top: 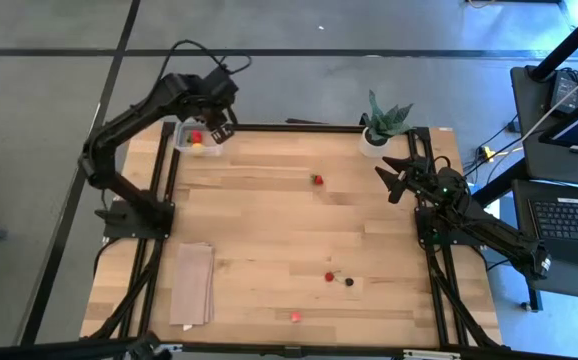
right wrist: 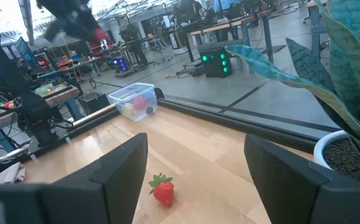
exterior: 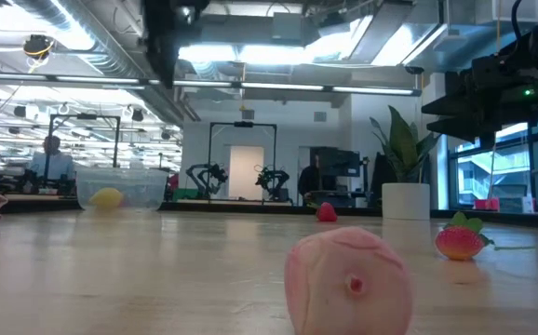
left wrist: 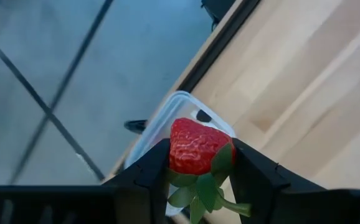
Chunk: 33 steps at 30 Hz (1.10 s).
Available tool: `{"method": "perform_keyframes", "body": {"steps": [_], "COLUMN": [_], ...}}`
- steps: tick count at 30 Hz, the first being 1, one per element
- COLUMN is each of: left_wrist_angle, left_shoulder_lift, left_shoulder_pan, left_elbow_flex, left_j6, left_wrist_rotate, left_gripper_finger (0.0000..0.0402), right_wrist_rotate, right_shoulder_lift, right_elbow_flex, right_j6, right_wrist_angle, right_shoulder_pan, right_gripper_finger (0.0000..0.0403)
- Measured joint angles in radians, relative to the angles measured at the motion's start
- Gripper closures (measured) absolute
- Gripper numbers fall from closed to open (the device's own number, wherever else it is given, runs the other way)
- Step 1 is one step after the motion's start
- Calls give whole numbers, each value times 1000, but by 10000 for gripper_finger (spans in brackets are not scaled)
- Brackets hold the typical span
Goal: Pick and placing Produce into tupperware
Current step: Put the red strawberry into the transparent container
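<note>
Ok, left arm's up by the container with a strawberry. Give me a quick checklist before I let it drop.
1. Left gripper shut on the held strawberry: ok.
2. Gripper over the tupperware: ok in the high view; the left wrist view shows its rim just beyond the berry.
3. Room inside: ok; the high view shows only a yellow piece and a red piece in it.
4. Exactly centred over the opening: cannot tell.
5. Right gripper open and waiting by the plant, clear of the drop: ok.
6. Produce left on the table: not ok; a table strawberry and others nearer the front are still out.
</note>
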Motion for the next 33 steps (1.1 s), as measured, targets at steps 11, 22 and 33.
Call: {"method": "perform_keyframes", "body": {"steps": [11,22,33], "left_wrist_angle": [442,577,587], "left_shoulder_lift": [-38,2,3], "left_shoulder_pan": [233,319,321], "left_elbow_flex": [-498,-622,-624], "left_j6": [-7,-7,-3], "left_wrist_rotate": [81,125,116], "left_gripper_finger": [271,255,242], "right_wrist_rotate": [11,71,71], "right_shoulder_lift": [0,0,0], "right_elbow_flex": [0,0,0], "right_j6": [29,31,30], "right_wrist_angle": [0,11,13], "right_shoulder_pan": [0,0,0], "right_gripper_finger": [134,134,134]}}
